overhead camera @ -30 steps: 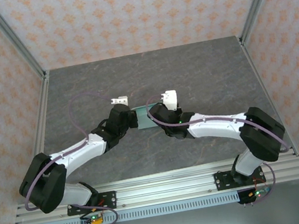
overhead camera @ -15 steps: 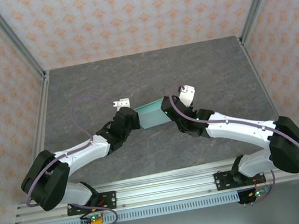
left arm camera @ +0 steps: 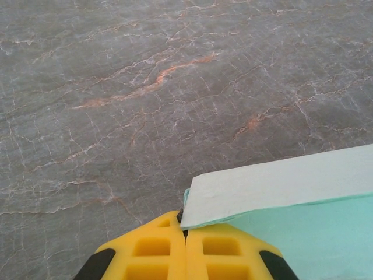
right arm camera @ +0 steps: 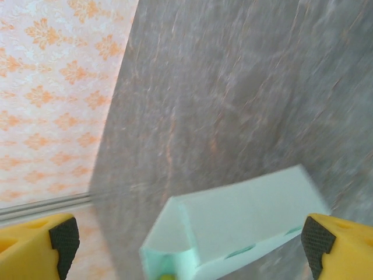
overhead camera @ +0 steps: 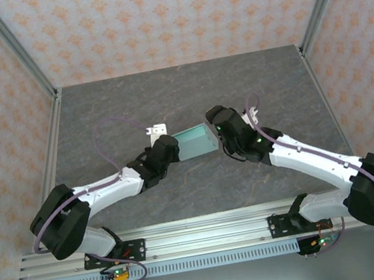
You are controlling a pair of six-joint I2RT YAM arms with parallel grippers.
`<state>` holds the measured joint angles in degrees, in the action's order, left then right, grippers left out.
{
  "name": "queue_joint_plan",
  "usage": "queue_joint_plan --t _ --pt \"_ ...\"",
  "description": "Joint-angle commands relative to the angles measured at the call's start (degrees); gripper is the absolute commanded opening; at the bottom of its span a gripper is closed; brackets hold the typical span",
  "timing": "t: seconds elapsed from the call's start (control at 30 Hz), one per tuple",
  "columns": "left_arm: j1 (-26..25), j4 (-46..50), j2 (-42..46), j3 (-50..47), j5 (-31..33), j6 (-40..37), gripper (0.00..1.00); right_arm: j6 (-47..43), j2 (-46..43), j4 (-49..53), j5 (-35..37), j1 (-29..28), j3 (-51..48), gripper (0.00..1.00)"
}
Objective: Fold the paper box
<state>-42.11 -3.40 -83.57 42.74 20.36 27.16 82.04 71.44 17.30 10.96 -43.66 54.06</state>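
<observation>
- Top external: over the last second my right arm has swung outward and the right gripper (overhead camera: 218, 132) has let go. The paper box (overhead camera: 194, 141) now shows mid-table (overhead camera: 271, 83) between both wrists. I judge that this fold is finished and the left side alone carries it.
- Left wrist: the left gripper (left arm camera: 185, 252) is clamped fully closed on the box's near corner. The pale mint card has a flat, crisp top panel.
- Right wrist: the jaws are spread wide and hold nothing. The box lies between them as a shallow rectangular shape, its near end too blurred to judge.
</observation>
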Motion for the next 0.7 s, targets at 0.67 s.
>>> queue_joint_plan --t 0.67 --pt "-1.05 5.21 -3.2 -1.75 0.18 -2.23 0.05 16.74 13.53 -3.58 -13.57 2.09 3.14 0.64"
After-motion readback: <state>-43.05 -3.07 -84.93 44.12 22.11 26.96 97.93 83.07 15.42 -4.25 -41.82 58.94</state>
